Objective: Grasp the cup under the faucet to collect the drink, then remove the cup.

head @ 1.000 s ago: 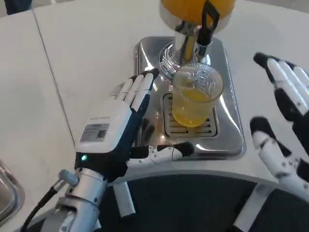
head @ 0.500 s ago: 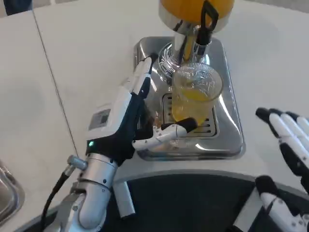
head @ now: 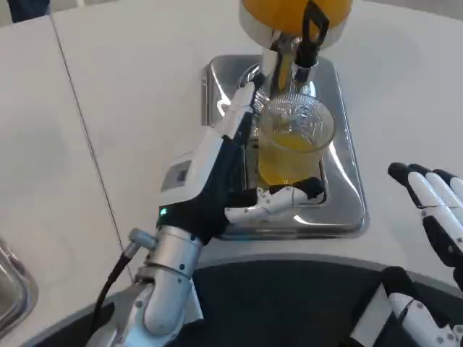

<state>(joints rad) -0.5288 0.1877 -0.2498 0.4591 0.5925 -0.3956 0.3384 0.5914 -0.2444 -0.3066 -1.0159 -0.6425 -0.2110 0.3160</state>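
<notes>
While the cup (head: 293, 141) stands on the slotted grille of the steel drip tray (head: 346, 184), directly below the black-handled faucet (head: 309, 32) of the drink dispenser (head: 293, 18), it holds orange drink in its lower part, and its clear rim sits just under the spout. The tray lies on the white tabletop (head: 130, 94) close to the near edge, with the dispenser's chrome foot rising from the tray's far end.

The left hand (head: 224, 173) reaches in from the near edge and is set against the cup's left side. Its long fingers (head: 242, 108) stretch along that side towards the dispenser's foot, and its thumb (head: 278, 199) crosses in front of the cup's base, over the near end of the grille. The fingers are spread around the cup rather than wrapped on it; whether they actually touch the glass I cannot tell, and no firm grip is visible. A green light glows at the wrist, above the silver forearm.

The right hand (head: 434, 217) waits over the tabletop near the right edge, well apart from the tray and the cup. Its fingers are apart and hold nothing, with the black tips pointing towards the far side.

A seam runs across the tabletop to the left of the tray, from the far edge towards the near one.
</notes>
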